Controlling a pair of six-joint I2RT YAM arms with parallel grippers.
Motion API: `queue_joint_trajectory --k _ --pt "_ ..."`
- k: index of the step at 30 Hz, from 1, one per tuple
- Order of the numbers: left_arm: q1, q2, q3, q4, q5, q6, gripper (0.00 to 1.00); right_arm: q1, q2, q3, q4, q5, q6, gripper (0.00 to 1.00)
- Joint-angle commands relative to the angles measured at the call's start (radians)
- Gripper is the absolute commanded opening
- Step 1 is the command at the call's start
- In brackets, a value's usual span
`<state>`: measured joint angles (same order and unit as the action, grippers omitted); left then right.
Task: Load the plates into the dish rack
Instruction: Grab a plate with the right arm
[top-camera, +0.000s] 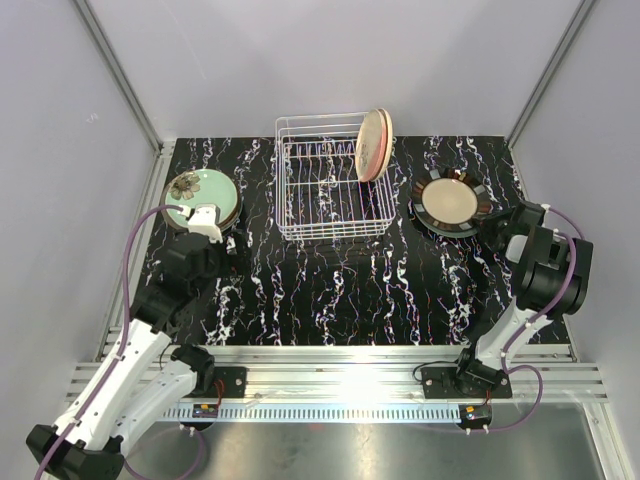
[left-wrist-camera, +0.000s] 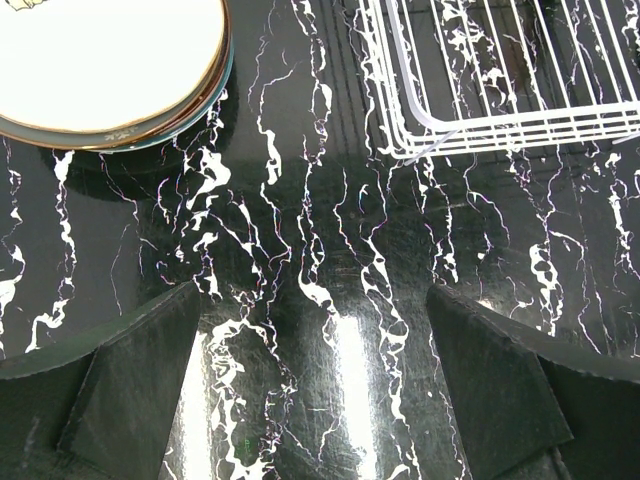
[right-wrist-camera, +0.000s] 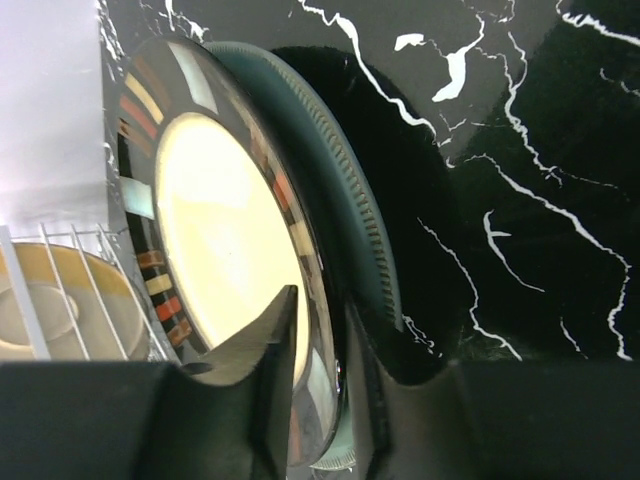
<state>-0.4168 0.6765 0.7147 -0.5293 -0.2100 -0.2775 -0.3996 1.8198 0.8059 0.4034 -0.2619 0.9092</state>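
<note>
The white wire dish rack stands at the back centre, with two plates, peach and pale, upright at its right end. A stack of plates topped by a mint-green floral one lies at the left. My left gripper is open and empty just in front of that stack, its fingers wide apart over the table. A beige plate with a dark rim tops the right stack. My right gripper is shut on its near rim, with one finger on its face and the other under it, above a teal plate.
The black marble-patterned table lies between the arms and the rack. The rack's near left corner shows in the left wrist view. The rack with a peach plate shows at the left of the right wrist view. Grey walls close in both sides.
</note>
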Motion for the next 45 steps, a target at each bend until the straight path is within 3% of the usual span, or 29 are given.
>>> queue_joint_trajectory --k 1,3,8,14,30,39,45 --pt "0.007 0.005 0.049 0.035 0.006 0.014 0.99 0.005 0.018 0.039 -0.067 0.009 -0.046 0.29" --pt "0.009 0.006 0.051 0.035 0.009 0.014 0.99 0.005 0.010 0.038 -0.067 0.006 -0.053 0.21" --pt "0.010 0.006 0.049 0.034 0.012 0.014 0.99 0.027 -0.072 0.036 -0.071 0.013 -0.138 0.18" --pt "0.010 0.005 0.049 0.035 0.014 0.014 0.99 0.027 -0.146 0.024 -0.090 0.021 -0.107 0.09" --pt "0.010 0.005 0.048 0.035 0.014 0.012 0.99 0.027 -0.367 -0.169 -0.083 0.096 0.010 0.01" --pt "0.010 0.008 0.048 0.035 0.018 0.012 0.99 0.025 -0.392 -0.229 -0.063 0.099 0.034 0.03" --pt "0.010 0.009 0.048 0.034 0.021 0.012 0.99 0.025 -0.350 -0.241 -0.034 0.101 0.069 0.13"
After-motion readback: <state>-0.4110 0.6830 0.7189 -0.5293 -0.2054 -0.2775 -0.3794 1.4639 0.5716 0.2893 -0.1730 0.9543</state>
